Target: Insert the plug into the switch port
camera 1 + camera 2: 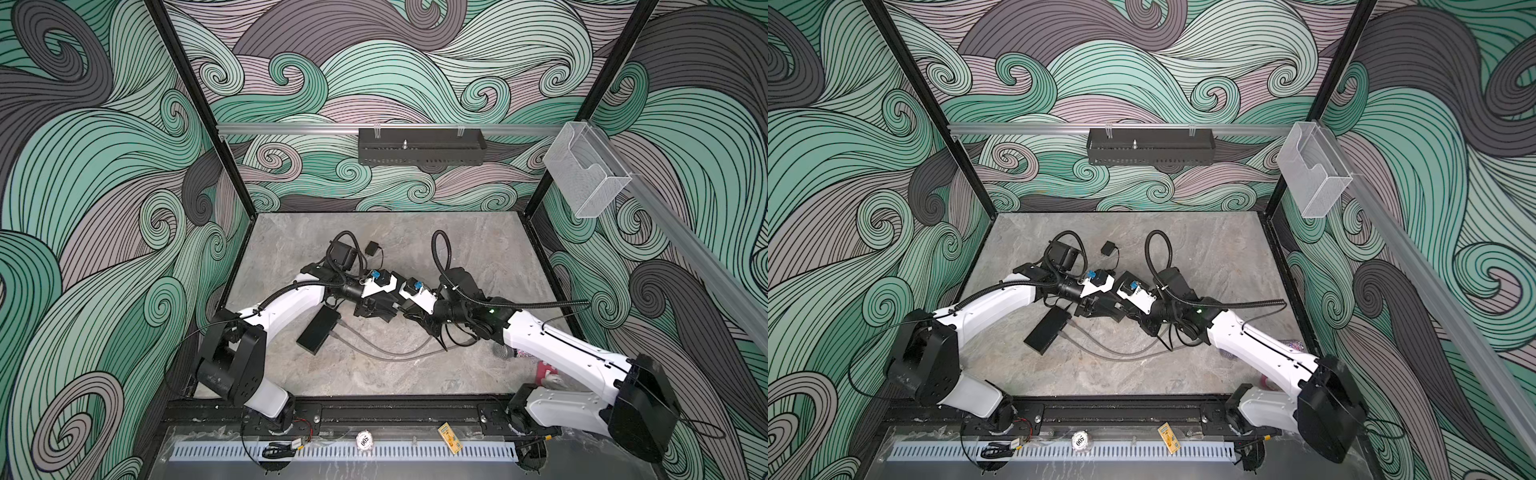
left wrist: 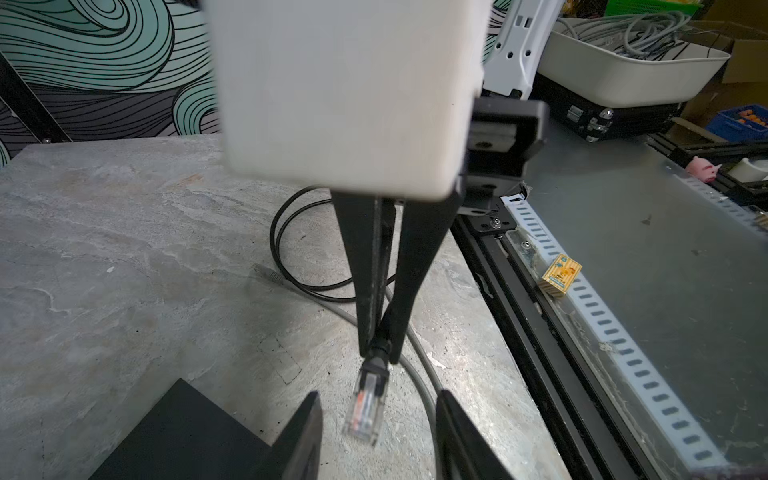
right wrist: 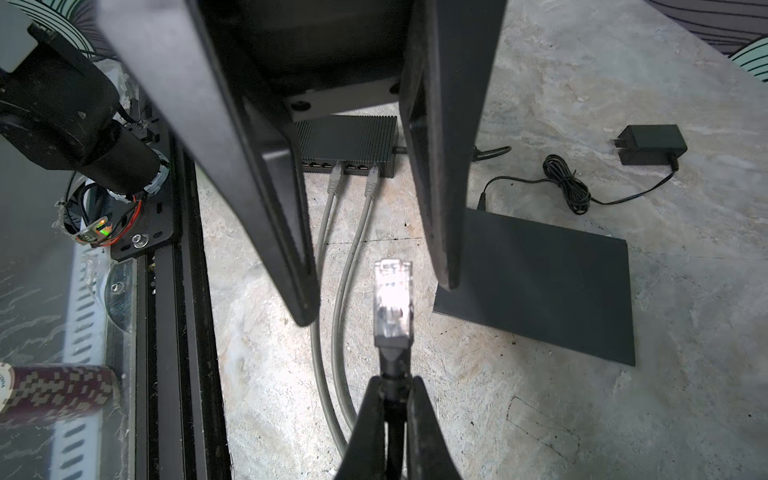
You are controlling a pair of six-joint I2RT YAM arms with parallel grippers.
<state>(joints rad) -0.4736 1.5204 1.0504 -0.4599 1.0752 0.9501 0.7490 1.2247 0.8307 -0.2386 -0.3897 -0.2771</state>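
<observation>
Right wrist view: the clear plug (image 3: 392, 299) sits in the air, aimed toward the switch (image 3: 347, 141) but well apart from its ports. Right jaws are clenched on the black cable (image 3: 395, 419) just behind the plug. Left jaws stand released, one on either side of the plug, not touching it. Two grey cables (image 3: 356, 237) sit in the switch.

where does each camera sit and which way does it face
top views: high over the front, looking down on the table; left arm and right arm show.
left wrist: on the left arm, facing the right gripper pinching the plug; own fingertips frame it.
right wrist: on the right arm, facing the switch past the open left gripper; own fingers hold the plug.
shared: both wrist views show the plug and both grippers.
</observation>
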